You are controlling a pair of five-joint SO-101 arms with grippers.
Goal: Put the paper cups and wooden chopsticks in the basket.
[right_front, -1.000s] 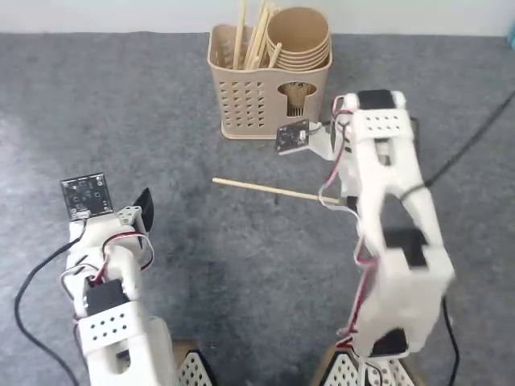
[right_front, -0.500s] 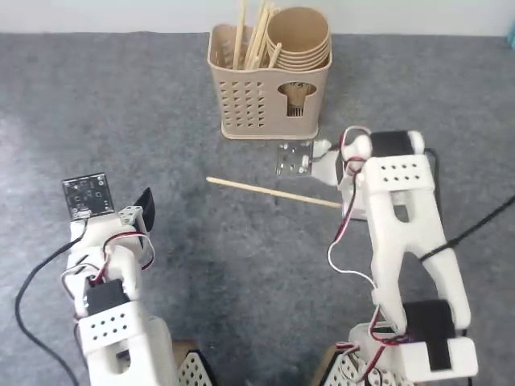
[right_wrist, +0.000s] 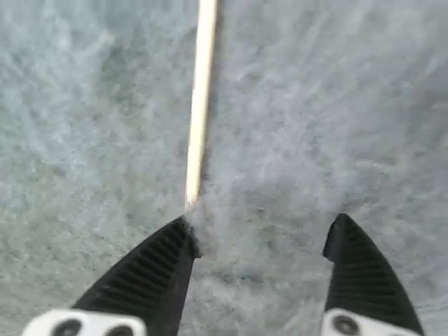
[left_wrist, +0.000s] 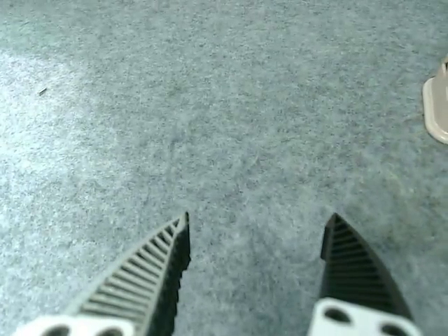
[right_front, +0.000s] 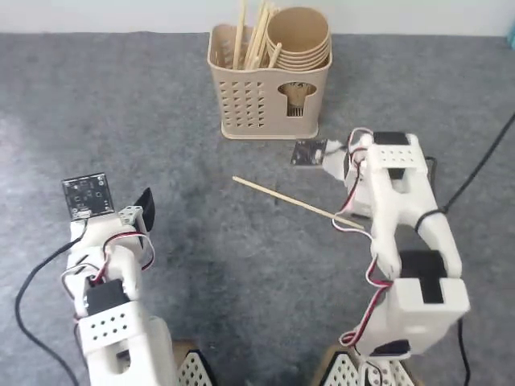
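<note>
A beige plastic basket (right_front: 249, 108) with perforated walls stands upright on the grey carpet (right_front: 121, 104). A nested stack of brown paper cups (right_front: 299, 36) sits in its right half, mouths up, with the rims rising above the basket's edge. In its left half a bundle of pale wooden chopsticks (right_front: 251, 32) stands on end, leaning a little and sticking out well above the rim. One loose chopstick (right_front: 294, 201) lies flat on the carpet in front of the basket, apart from it. It slants away from the basket toward its right side.
</note>
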